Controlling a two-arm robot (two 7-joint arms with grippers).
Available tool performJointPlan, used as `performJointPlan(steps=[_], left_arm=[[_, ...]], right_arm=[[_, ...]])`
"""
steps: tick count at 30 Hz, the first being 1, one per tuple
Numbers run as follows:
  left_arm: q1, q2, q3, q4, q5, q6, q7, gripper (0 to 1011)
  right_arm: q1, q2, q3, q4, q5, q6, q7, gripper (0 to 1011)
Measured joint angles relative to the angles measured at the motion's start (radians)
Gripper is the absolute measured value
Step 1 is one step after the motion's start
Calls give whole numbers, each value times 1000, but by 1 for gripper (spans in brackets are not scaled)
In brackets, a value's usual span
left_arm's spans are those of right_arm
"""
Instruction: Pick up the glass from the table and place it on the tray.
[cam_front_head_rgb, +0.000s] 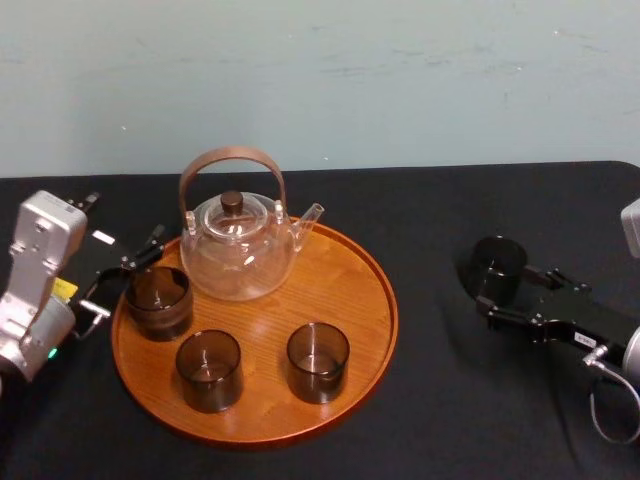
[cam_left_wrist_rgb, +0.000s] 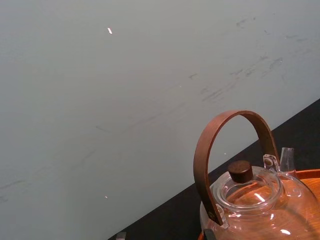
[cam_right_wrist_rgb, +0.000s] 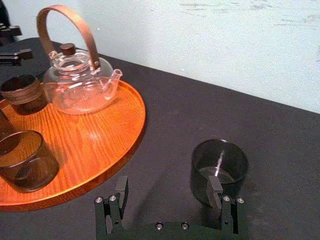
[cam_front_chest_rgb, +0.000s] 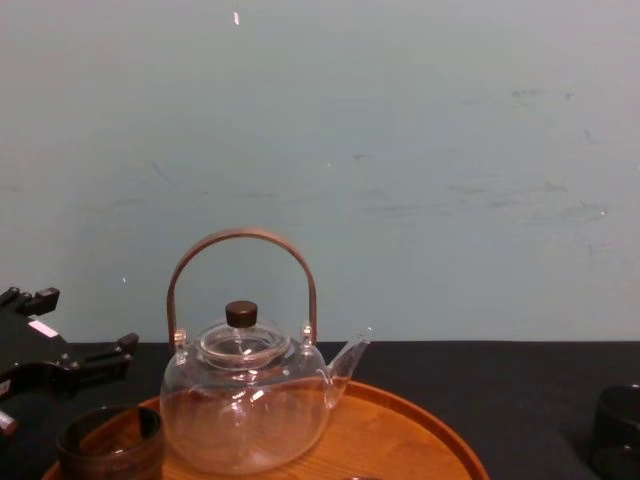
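A dark smoked glass (cam_front_head_rgb: 497, 266) stands upright on the black table to the right of the tray (cam_front_head_rgb: 340, 275). My right gripper (cam_front_head_rgb: 508, 290) is above the table just behind it and open. In the right wrist view the glass (cam_right_wrist_rgb: 219, 167) stands right at one fingertip (cam_right_wrist_rgb: 215, 186), off to one side of the gap, and the other finger (cam_right_wrist_rgb: 120, 187) has bare cloth ahead of it. The round orange-brown wooden tray (cam_right_wrist_rgb: 95, 130) lies to the glass's left. My left gripper (cam_front_head_rgb: 120, 278) rests open at the tray's left edge.
On the tray stand a clear glass teapot (cam_front_head_rgb: 238, 240) with a brown hoop handle and three dark glasses (cam_front_head_rgb: 158, 300) (cam_front_head_rgb: 209, 369) (cam_front_head_rgb: 318, 361). Bare black cloth lies between the tray's rim and the right glass. A pale wall closes the back.
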Motion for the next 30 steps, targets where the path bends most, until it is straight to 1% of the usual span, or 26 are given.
performJointPlan(steps=[6,13,18,30], left_arm=[[0,0,0,0,0,0,0,1001],[0,0,0,0,0,0,0,1001],[0,0,0,0,0,0,0,1001],[0,0,0,0,0,0,0,1001]], right_arm=[[-5,-9,21,4,1,3,-4,1004],[-5,-20,37,8,1,6,-11,1004],[-2,-32,50,19,0,24,-30,1004],[25,-57,61,59,-22,66,-66,1004]])
